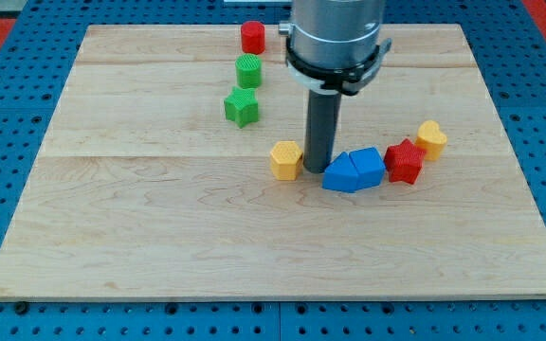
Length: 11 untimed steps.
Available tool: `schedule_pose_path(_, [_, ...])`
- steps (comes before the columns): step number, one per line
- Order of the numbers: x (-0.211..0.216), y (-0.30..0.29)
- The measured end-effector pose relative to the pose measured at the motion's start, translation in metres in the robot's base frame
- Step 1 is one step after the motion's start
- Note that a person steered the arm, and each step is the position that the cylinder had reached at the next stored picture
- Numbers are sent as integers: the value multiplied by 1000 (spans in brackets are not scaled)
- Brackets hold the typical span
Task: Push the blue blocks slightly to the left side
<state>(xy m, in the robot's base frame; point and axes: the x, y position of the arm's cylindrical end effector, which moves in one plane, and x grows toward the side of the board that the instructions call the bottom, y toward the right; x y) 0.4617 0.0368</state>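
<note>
Two blue blocks lie side by side right of the board's middle: a blue triangular block (340,174) and a blue block (369,165) to its right, touching each other. My tip (317,169) stands on the board just left of the blue triangular block, touching or nearly touching it, between it and a yellow hexagonal block (286,159). The arm's grey body hangs over the top centre of the view.
A red star-like block (405,161) touches the right blue block, with a yellow block (431,138) behind it. A green block (242,107), a green cylinder (248,71) and a red cylinder (252,37) stand at the upper middle. The wooden board (140,218) lies on blue pegboard.
</note>
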Motion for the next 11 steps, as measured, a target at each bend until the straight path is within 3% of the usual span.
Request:
schedule_pose_path(1, [-1, -58])
schedule_pose_path(2, [-3, -79])
schedule_pose_path(5, [-69, 84])
schedule_pose_path(7, [-55, 190])
schedule_pose_path(8, [-20, 187])
schedule_pose_path(9, [12, 140])
schedule_pose_path(10, [31, 82])
schedule_pose_path(11, [22, 69])
